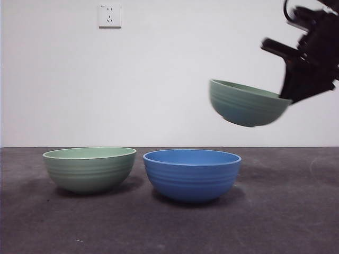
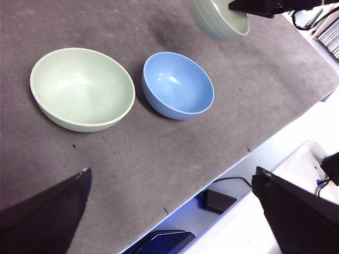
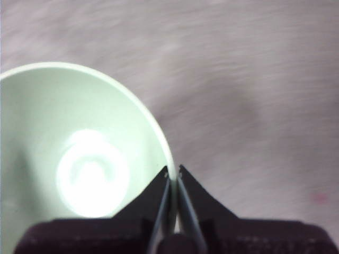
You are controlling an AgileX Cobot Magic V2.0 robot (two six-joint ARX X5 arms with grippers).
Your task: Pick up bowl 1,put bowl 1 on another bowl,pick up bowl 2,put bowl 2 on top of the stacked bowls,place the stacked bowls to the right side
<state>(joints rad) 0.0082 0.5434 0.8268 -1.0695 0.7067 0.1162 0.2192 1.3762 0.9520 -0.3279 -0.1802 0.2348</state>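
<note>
Above blue bowl (image 1: 192, 173), right gripper (image 3: 173, 172) jaws pinch rim of tilted, ribbed pale green bowl (image 1: 246, 103).

No readable text, label, brand or number is showing anywhere. The wall socket (image 1: 109, 16), sitting high above the green bowl on the table (image 1: 89, 168), is carrying a tiny dark mark at its upper left corner, too small to read. The bowls are bearing no markings.

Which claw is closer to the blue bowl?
Right. The right claw holds a green bowl in the air just above and beside the blue bowl; the left claw waits farther back.
</note>
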